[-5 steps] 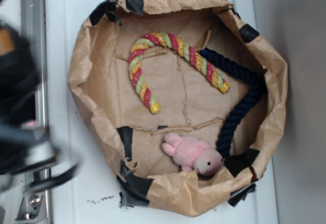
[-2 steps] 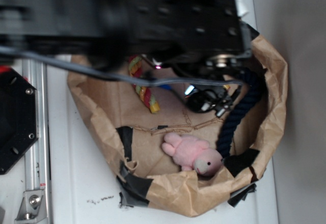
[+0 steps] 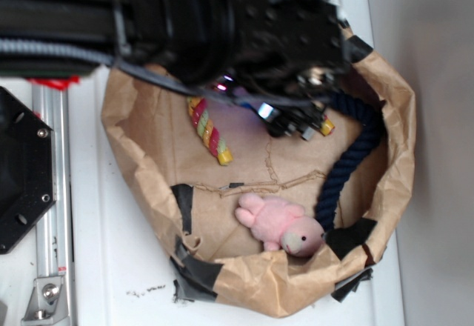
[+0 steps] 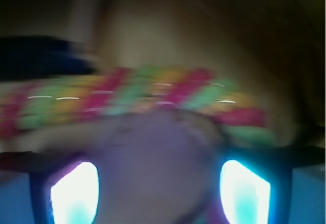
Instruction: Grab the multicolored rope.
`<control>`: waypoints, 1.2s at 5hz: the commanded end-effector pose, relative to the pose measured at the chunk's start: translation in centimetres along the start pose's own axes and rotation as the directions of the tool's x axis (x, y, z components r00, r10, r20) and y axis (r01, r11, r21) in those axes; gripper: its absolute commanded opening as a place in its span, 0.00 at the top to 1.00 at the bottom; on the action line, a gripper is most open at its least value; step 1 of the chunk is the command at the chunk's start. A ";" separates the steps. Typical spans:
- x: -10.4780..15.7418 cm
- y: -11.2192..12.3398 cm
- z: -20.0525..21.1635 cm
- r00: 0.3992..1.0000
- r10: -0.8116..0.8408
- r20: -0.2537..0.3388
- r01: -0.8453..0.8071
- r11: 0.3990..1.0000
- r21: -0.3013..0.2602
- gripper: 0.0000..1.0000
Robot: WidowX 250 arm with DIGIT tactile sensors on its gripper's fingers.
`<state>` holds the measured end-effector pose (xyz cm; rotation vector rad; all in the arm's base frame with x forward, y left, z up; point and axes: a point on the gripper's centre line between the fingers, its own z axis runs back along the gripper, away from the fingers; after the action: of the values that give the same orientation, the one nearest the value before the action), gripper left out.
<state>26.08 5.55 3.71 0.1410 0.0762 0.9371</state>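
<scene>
The multicolored rope [image 3: 209, 130] lies in the brown paper bag. Only its left leg and its yellow right end show in the exterior view; the black arm covers the arch. In the blurred wrist view the rope [image 4: 153, 94] runs across the frame as red, yellow and green strands, just beyond the fingers. My gripper [image 3: 292, 122] hangs over the rope's right half. In the wrist view the gripper [image 4: 159, 183] is open. Its two glowing fingers [image 4: 74, 191] stand wide apart with only paper between them.
A dark navy rope [image 3: 348, 163] curves along the bag's right side, close to the gripper, and also shows in the wrist view [image 4: 41, 56]. A pink plush toy [image 3: 281, 224] lies at the bag's front. The crumpled bag wall [image 3: 126, 163] with black tape rings everything.
The arm swung in from the left over the bag. In the last half second the gripper moved up the image, from beside the navy rope onto the multicolored rope's right half.
</scene>
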 end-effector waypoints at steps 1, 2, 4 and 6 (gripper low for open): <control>2.1 4.1 1.1 0.998 -0.058 0.019 0.060 0.990 -0.125 0.00; 2.1 4.1 1.1 0.998 -0.058 0.019 0.060 0.990 -0.125 0.00; 2.1 4.1 1.1 0.998 -0.058 0.019 0.060 0.990 -0.125 0.00; 2.9 6.6 -3.0 0.988 -0.142 0.057 0.151 0.969 -0.194 0.00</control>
<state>22.83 9.22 1.99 -0.0357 -0.0140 0.7694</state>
